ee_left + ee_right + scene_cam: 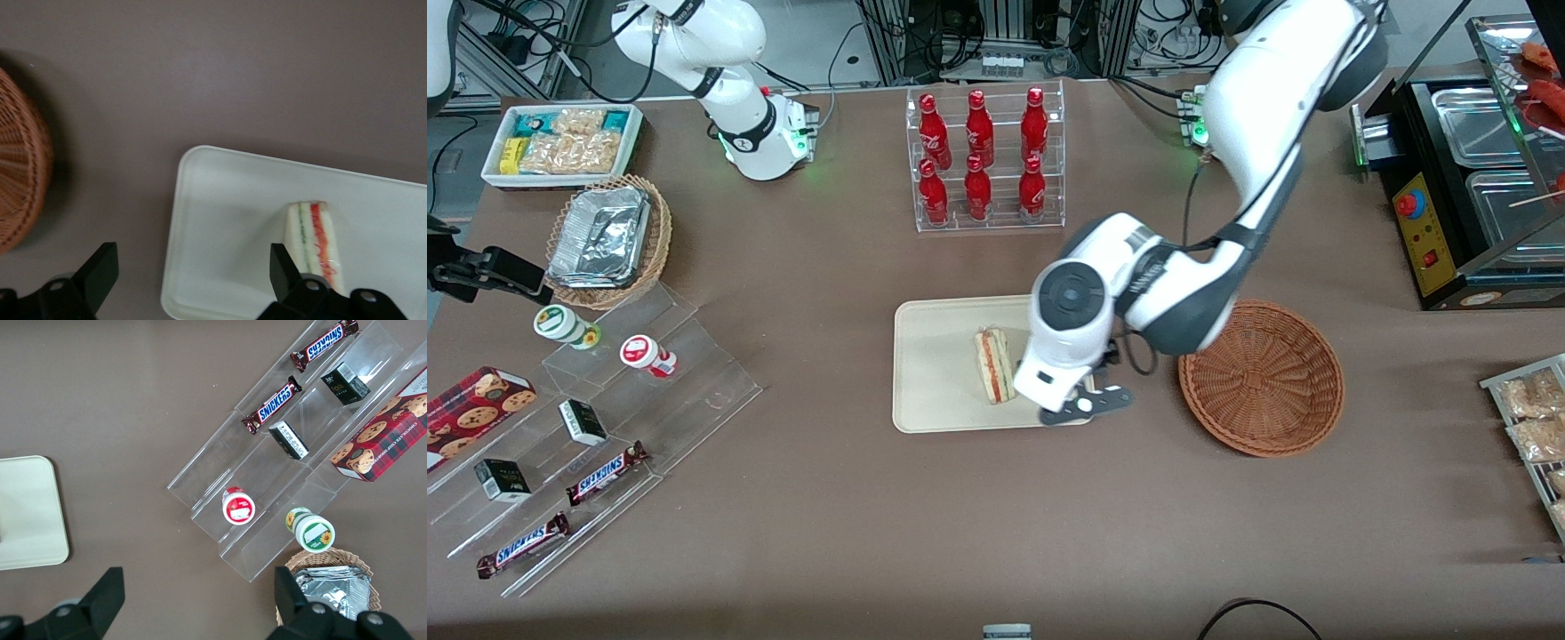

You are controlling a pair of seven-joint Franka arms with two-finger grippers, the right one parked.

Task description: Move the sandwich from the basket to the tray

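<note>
The sandwich (994,365), a pale wedge with red, orange and green layers, lies on the cream tray (938,382). It also shows in the left wrist view (316,243) on the tray (227,220). The reddish-brown wicker basket (1263,378) stands beside the tray toward the working arm's end and holds nothing; its rim shows in the left wrist view (23,180). My left gripper (1080,404) is open and empty above the tray's corner nearest the basket. Its fingers (283,267) are well above the sandwich without gripping it.
A clear rack of red bottles (983,160) stands farther from the front camera than the tray. Toward the parked arm's end are clear stepped shelves (605,427) with snacks and a tan basket with foil containers (605,240). A black food warmer (1467,178) stands toward the working arm's end.
</note>
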